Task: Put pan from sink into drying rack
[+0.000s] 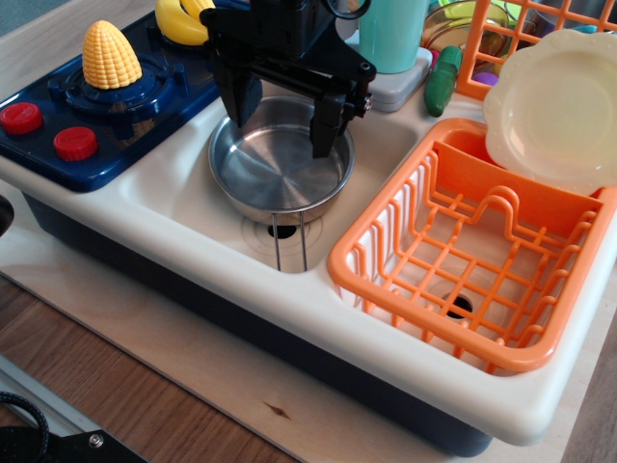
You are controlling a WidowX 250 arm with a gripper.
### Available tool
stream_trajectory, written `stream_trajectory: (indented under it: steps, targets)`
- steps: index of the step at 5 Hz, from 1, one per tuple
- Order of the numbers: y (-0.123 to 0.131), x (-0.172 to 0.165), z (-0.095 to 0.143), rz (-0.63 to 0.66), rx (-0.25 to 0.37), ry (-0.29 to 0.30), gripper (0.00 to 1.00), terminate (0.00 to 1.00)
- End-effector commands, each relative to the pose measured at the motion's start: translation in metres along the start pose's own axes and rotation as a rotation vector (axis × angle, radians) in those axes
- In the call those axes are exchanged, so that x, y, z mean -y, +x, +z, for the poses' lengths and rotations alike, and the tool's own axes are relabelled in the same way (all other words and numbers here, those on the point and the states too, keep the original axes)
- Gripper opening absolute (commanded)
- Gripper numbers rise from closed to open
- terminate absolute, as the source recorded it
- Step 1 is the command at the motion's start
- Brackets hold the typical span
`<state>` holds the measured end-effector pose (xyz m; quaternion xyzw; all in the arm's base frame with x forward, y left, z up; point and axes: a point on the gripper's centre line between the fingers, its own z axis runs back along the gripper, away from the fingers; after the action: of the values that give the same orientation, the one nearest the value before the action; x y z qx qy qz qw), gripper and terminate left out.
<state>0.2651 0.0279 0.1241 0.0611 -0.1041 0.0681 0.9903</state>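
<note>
The shiny steel pan (275,174) lies in the left basin of the cream sink (178,188), its two-wire handle (290,241) pointing toward the front edge over the drain hole. My black gripper (280,138) hangs right over the pan and is open. Its left finger (238,101) is at the pan's back left rim and its right finger (326,130) is over the right inner side. I cannot tell if they touch the pan. The orange drying rack (386,280) sits in the right basin, to the right of the pan.
A cream plate (559,106) leans at the rack's back right corner. A taller orange grid crate (501,39), a teal cup (393,34) and a green toy (442,87) stand behind. A yellow corn (110,56) stands on the navy stove (39,159) to the left.
</note>
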Motion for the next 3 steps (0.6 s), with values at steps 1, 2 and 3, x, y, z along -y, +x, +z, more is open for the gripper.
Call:
stream_trajectory:
  steps: [1, 2, 3]
  targets:
    - [0.000, 0.000, 0.000, 0.000, 0.000, 0.000, 1.00, 0.00]
    - [-0.007, 0.006, 0.004, -0.211, 0.083, 0.022, 1.00, 0.00]
    - [-0.018, 0.007, 0.006, -0.418, 0.147, 0.001, 1.00, 0.00]
